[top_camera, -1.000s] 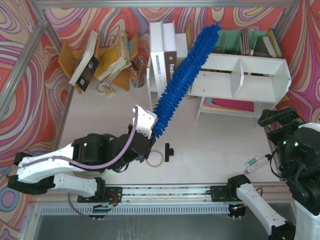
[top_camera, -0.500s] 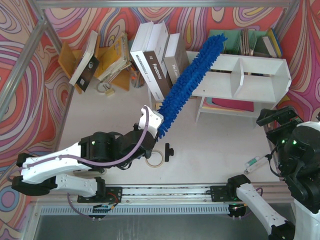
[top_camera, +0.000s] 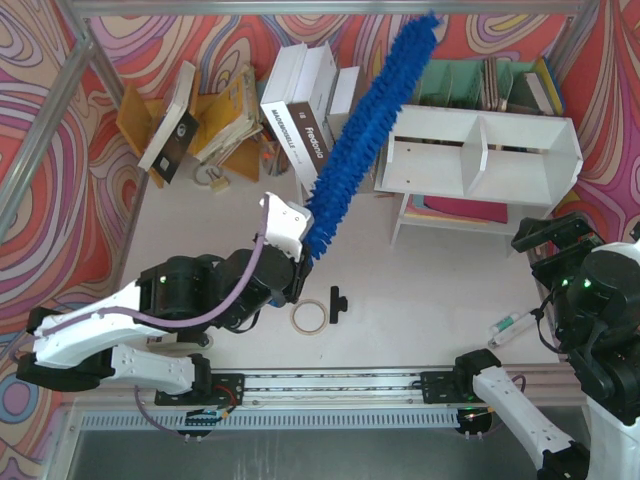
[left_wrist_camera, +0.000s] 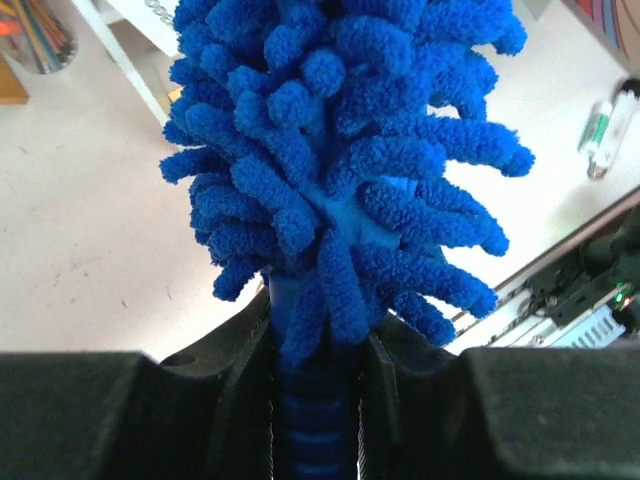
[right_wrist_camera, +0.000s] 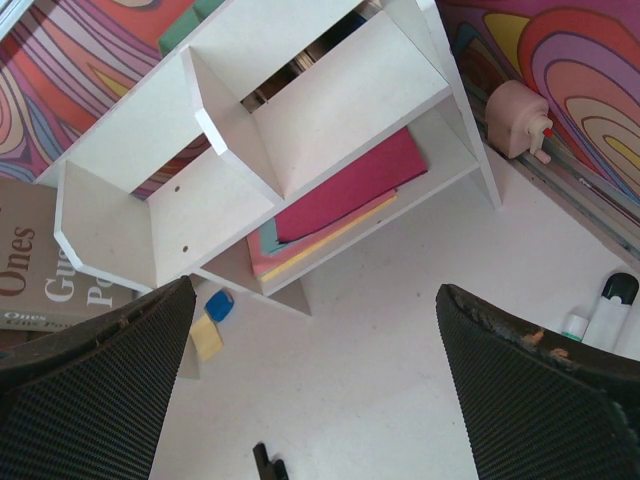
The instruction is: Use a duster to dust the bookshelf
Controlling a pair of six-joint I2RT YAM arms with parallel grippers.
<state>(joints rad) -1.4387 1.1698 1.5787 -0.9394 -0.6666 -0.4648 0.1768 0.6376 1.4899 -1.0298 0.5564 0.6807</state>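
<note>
The blue fluffy duster (top_camera: 365,125) rises at a slant from my left gripper (top_camera: 300,262) toward the back wall, passing over the left end of the white bookshelf (top_camera: 520,150). In the left wrist view the jaws are shut on the ribbed blue handle of the duster (left_wrist_camera: 340,150), with my left gripper (left_wrist_camera: 318,350) just below the fluffy head. My right gripper (top_camera: 550,240) hangs open near the bookshelf's right front. The right wrist view shows my right gripper (right_wrist_camera: 310,330) over bare table, with the bookshelf (right_wrist_camera: 250,130) beyond it.
Leaning books (top_camera: 300,110) stand left of the shelf, beside a yellow-orange rack (top_camera: 135,115). A teal organizer (top_camera: 465,80) sits behind the shelf. Red and yellow folders (right_wrist_camera: 340,190) lie under it. A tape ring (top_camera: 308,316), black clip (top_camera: 337,303) and marker (top_camera: 510,325) lie on the table.
The duster dipped onto the shelf's left top, then swung up and left so its tip is at the back wall. The upright books tipped left. The right arm stayed still.
</note>
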